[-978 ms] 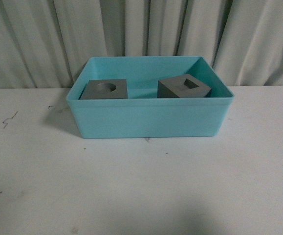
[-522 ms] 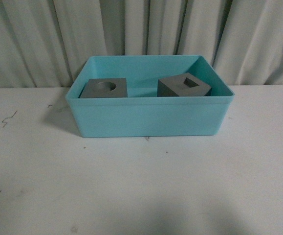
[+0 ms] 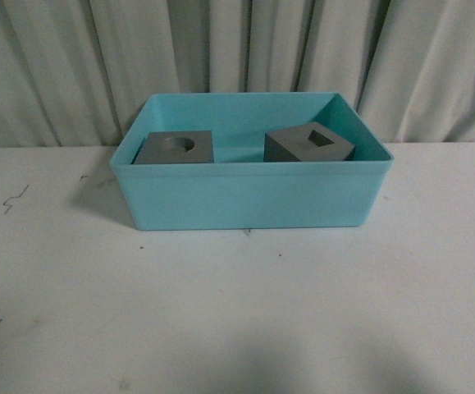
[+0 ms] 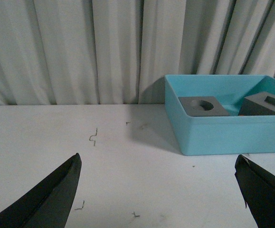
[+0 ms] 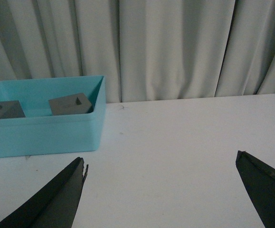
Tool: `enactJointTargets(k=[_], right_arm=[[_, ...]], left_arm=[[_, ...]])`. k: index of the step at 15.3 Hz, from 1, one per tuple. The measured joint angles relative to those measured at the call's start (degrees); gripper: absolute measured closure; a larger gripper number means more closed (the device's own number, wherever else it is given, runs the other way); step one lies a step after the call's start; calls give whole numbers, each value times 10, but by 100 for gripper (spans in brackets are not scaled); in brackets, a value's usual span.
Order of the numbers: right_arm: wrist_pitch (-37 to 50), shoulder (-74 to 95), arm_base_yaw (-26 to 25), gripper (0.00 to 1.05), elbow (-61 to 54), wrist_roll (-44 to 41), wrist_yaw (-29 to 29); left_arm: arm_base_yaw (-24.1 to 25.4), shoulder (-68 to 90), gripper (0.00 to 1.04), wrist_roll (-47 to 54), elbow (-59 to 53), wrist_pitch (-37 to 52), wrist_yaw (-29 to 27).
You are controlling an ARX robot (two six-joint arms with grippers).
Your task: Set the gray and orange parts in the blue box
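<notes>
2 gray cubes (image 3: 174, 148) are sitting inside the box (image 3: 249, 197); no orange part is showing. Both grippers (image 4: 158, 190) (image 5: 161, 190) are gaping wide, empty, so searching beyond the box likely comes next.

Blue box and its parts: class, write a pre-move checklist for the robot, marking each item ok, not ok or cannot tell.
1. Gray cube with round recess inside the blue box: ok.
2. Gray cube with square recess inside the box: ok.
3. Orange cylinder in the box: cannot tell; it shows in no view.
4. Left end effector open and holding nothing: ok.
5. Right end effector open and holding nothing: ok.
6. Box upright on the table: ok.
</notes>
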Motion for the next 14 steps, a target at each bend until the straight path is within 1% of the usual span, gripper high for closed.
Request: enactJointTargets(k=[14], right_arm=[[0, 0, 0, 6, 0, 0, 0]], left_arm=[[0, 0, 7, 0, 0, 0, 0]])
